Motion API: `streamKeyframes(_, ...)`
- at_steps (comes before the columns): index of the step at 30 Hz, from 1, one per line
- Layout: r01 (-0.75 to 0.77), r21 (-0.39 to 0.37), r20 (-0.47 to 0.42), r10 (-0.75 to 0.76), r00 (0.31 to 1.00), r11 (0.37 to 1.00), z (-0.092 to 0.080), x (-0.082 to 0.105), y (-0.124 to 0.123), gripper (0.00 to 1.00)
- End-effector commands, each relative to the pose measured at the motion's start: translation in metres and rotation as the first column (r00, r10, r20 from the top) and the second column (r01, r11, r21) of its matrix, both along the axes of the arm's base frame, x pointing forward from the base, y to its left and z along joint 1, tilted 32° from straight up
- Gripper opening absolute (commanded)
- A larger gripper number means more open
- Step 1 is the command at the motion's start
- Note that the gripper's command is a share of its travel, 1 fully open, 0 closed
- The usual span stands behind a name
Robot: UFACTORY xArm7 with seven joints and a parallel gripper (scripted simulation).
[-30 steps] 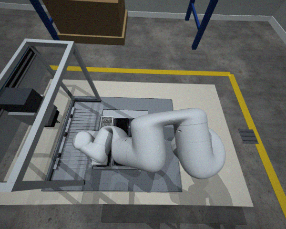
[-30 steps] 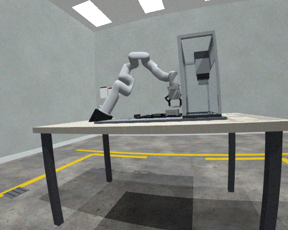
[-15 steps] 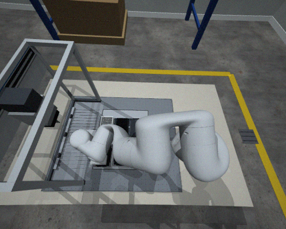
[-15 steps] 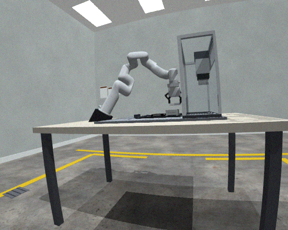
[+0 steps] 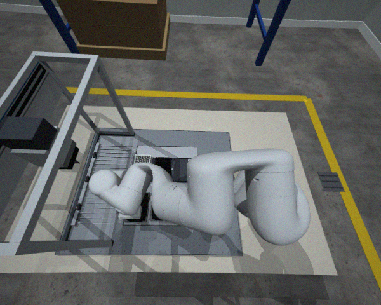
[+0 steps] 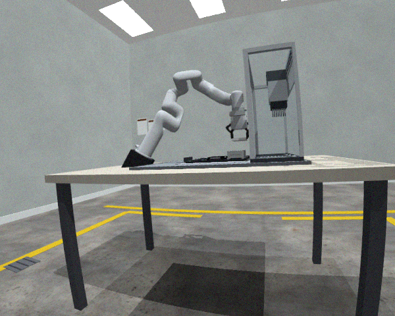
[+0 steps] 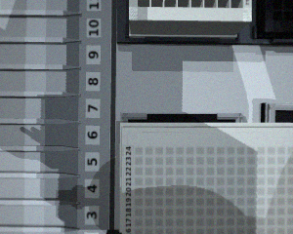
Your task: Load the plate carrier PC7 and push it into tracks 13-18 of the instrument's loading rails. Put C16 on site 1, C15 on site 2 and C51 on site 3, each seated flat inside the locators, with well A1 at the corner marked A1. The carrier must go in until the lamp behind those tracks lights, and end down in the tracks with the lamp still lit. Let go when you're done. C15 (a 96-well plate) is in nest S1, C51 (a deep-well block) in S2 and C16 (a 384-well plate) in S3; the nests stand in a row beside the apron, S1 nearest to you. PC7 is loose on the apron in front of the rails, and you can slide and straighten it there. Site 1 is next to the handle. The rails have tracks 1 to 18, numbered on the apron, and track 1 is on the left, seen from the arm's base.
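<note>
My gripper is shut on a white 384-well plate, C16, and holds it level well above the deck, close to the instrument frame. In the wrist view the plate fills the lower right, with its column numbers up to 24 along its left edge. An empty dark nest frame shows just past its far edge. The dark carrier PC7 lies on the apron, with a white deep-well block at its end next to the rails. The block also shows in the wrist view. In the overhead view my arm hides the gripper.
The numbered strip of track labels runs along the loading rails to the left of the plate. The instrument's grey frame with its hanging pipetting head stands right beside my wrist. Dark nests lie under my arm.
</note>
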State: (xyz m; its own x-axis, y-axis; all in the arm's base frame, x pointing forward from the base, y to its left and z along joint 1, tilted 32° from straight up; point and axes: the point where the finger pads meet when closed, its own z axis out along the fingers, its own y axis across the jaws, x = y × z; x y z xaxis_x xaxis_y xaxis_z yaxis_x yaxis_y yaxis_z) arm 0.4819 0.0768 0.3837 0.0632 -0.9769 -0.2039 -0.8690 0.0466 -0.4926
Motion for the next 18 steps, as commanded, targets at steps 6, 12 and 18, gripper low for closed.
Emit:
streamKeyframes(6,0.001,0.000,0.004,-0.001,1.000,1.000,0.013,-0.006,-0.003,0.00)
streamKeyframes(12,0.001,0.000,0.004,-0.001,1.000,1.000,0.013,-0.006,-0.003,0.00)
streamKeyframes(18,-0.083,-0.050,0.022,0.084,0.996,0.995,0.005,-0.015,-0.013,0.00)
